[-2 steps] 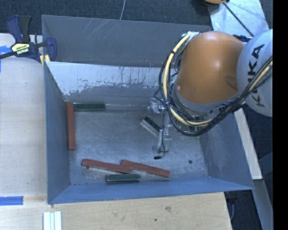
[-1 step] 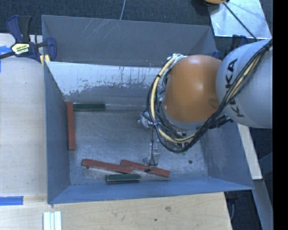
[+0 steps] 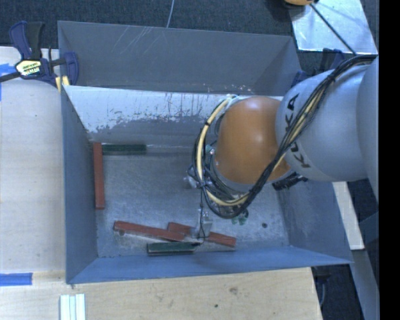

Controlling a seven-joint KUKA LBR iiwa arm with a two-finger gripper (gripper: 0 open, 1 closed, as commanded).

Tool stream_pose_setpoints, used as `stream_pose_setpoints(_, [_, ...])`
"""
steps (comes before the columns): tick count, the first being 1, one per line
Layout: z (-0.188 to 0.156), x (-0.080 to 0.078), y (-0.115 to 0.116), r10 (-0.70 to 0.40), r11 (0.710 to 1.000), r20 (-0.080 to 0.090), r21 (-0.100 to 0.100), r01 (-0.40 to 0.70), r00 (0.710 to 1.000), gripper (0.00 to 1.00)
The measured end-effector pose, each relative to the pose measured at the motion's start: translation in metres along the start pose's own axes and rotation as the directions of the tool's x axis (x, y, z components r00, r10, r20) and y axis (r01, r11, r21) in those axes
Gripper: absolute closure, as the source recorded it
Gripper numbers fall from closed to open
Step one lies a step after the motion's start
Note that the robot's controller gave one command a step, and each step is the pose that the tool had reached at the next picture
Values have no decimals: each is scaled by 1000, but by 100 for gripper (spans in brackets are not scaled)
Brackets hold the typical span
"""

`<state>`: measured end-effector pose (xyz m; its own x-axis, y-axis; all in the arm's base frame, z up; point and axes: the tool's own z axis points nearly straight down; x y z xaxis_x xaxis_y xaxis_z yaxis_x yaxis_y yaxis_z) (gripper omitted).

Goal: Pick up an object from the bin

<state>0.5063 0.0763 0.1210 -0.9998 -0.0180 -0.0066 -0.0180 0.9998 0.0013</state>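
My gripper (image 3: 203,232) reaches down below the orange cover to the bin's near side, its thin tip among the sticks lying there. Right at the tip are a short reddish-brown block (image 3: 179,231), a long reddish-brown stick (image 3: 141,230) stretching left, and a dark green stick (image 3: 171,248) just in front. Another reddish-brown piece (image 3: 221,240) lies to the tip's right. I see nothing lifted between the fingers.
A reddish-brown stick (image 3: 99,175) lies along the bin's left wall and a dark green stick (image 3: 124,149) along the far wall, meeting at the far left corner. The arm and its orange cover hang over the bin's right half.
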Motion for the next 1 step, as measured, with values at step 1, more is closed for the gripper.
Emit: stream_pose_setpoints(1, [48,4,2,164,987,-5,0,-164,987,100])
